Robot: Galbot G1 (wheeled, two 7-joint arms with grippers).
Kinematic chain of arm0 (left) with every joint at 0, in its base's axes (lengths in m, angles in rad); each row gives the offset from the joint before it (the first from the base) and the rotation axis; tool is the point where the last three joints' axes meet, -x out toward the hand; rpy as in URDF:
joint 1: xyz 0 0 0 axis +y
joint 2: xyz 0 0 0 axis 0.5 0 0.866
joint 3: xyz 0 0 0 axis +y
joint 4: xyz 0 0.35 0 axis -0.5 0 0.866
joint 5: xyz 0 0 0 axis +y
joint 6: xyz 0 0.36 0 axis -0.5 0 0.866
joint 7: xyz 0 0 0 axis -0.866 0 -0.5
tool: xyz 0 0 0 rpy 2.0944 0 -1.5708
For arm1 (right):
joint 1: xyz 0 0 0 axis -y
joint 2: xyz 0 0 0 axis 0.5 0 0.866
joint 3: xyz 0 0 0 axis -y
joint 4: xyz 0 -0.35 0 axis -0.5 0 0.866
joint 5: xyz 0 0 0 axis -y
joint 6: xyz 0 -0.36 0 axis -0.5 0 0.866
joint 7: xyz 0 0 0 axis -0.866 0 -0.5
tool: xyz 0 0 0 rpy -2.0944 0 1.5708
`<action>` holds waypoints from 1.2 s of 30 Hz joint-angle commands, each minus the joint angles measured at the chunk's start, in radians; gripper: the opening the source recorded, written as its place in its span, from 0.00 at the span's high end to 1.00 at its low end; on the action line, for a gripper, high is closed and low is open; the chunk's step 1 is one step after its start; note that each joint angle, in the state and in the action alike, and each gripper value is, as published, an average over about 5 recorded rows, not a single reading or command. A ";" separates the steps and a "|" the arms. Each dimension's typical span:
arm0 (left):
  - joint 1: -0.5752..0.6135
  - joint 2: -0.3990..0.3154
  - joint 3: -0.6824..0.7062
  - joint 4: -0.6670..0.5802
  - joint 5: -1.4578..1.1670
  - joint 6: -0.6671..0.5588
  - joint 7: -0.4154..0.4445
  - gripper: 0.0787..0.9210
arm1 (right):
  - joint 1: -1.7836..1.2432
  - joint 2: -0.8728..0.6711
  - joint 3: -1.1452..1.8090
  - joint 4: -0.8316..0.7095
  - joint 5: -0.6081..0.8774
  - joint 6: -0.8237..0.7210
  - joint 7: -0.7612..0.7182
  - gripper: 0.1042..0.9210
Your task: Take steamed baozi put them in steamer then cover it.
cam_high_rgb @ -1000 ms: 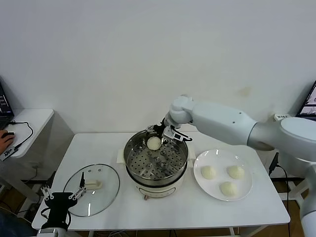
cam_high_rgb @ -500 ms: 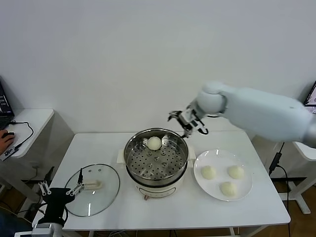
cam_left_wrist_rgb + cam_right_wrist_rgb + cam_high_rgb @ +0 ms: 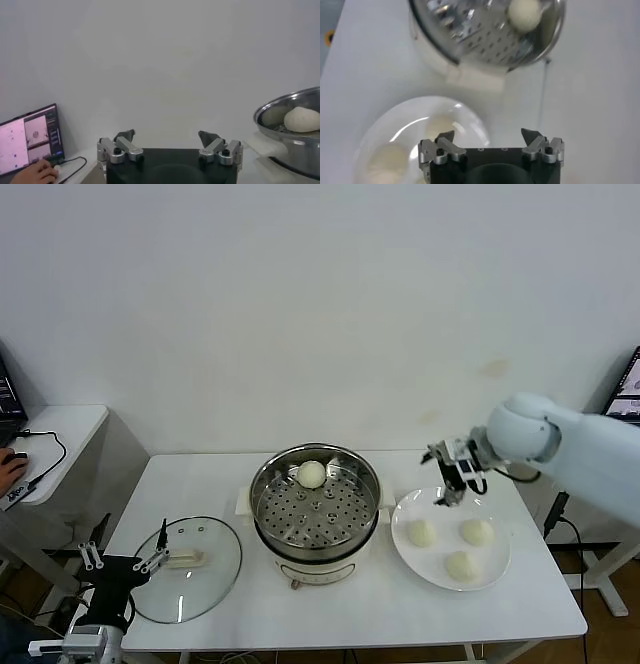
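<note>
Fingers (image 3: 441, 456) on the right gripper (image 3: 450, 474) are spread wide and hold nothing. It hangs over the far edge of the white plate (image 3: 497, 566), to the right of the steamer (image 3: 316, 509). Three baozi (image 3: 422, 533) sit on that plate. One more baozi (image 3: 312, 474) lies inside the steamer, at its far side, on the tray with holes. The steamer stands in the middle of the worktop (image 3: 200, 479). Its cover (image 3: 187, 568) lies flat on the worktop to the left, near the front edge. The left gripper (image 3: 124, 563) waits high above the near left corner, by the cover, its fingers spread too and empty.
</note>
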 commanded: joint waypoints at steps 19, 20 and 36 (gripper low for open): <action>-0.011 -0.002 -0.008 0.026 0.003 -0.001 0.003 0.12 | -0.348 0.257 0.199 -0.348 -0.198 0.069 -0.028 0.12; -0.010 -0.004 -0.008 0.027 0.004 -0.001 0.003 0.12 | -0.353 0.268 0.205 -0.366 -0.204 0.074 -0.027 0.12; 0.004 -0.021 -0.014 0.032 0.021 -0.016 0.002 0.12 | -0.387 0.320 0.245 -0.464 -0.222 0.085 -0.012 0.12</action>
